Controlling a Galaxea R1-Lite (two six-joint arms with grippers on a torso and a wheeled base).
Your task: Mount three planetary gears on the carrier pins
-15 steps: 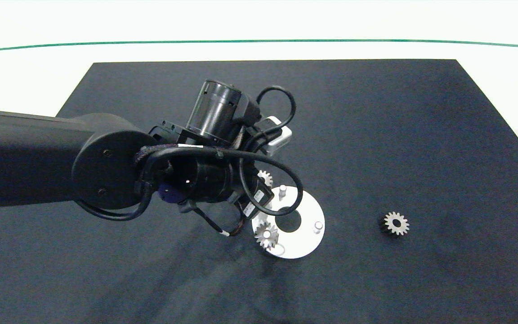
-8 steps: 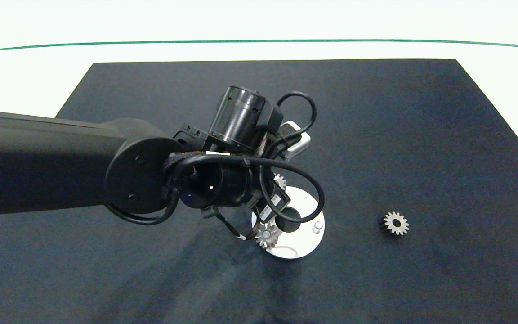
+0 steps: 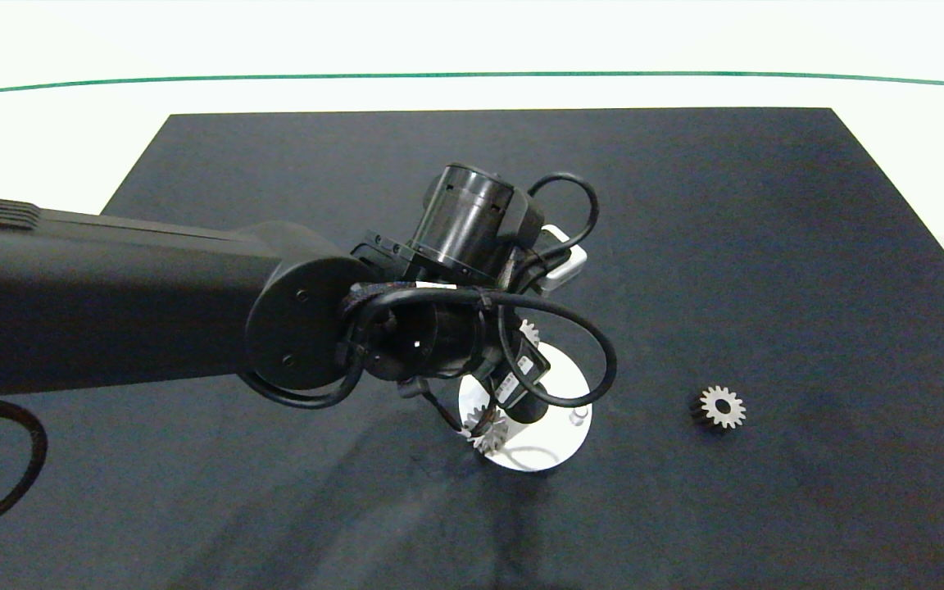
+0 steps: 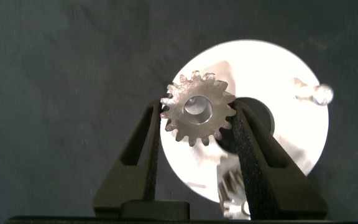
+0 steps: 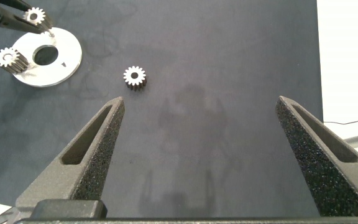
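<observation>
A dark mat (image 3: 685, 246) is covering the white table. The left gripper (image 4: 197, 118), clenching a gear (image 4: 197, 114), is moving farther over the white disc (image 3: 558, 447), closing on a bare pin (image 4: 321, 93). One gear (image 3: 488, 432) is sitting on the disc's near-left edge; another (image 3: 721, 406) is lying toward the mat's right edge. The right gripper (image 5: 201, 134) is hanging spread, idle.

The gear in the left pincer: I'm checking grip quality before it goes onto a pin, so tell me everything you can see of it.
The small silver-grey metal spur gear has blunt teeth all round and a round centre hole, and its faces look matte and lightly worn. It lies flat-face to the wrist camera, clamped at opposite sides of its toothed rim by the two dark foam pads of the left pincer. It hangs above the flat white round disc, near the disc's large centre hole. Whether it touches a pin cannot be told.
</observation>
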